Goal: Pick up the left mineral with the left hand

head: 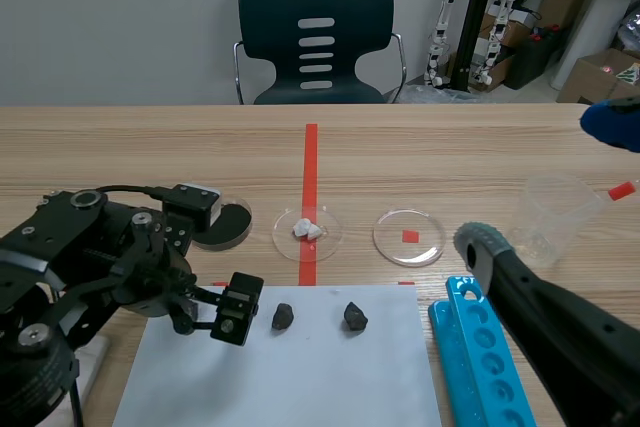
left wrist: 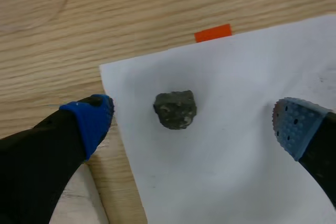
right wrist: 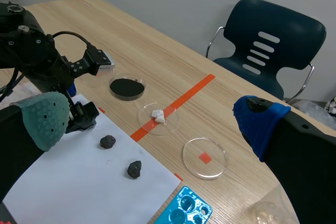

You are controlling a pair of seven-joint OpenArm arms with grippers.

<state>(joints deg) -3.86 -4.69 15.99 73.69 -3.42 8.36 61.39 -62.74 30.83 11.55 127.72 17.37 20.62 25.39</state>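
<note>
Although the left pincer (left wrist: pixel 193 123) is lined up over its target, nothing has been picked up yet. The left mineral (left wrist: pixel 175 110) lies free on the white paper sheet (left wrist: pixel 226 182), near the sheet's corner, on the wooden worktop (left wrist: pixel 131 9). Seen past the wrist, the dark lump sits between the two pads (left wrist: pixel 90 121), which stand wide apart and hold nothing (one hangs at the sheet's edge, the other over the paper). From the scene view the pincer looks low and right over the stone, with two other minerals (head: pixel 355 317) lying apart to the right. By my reading the approach is about done. What is left is finishing the close on the stone, and the lift.
</note>
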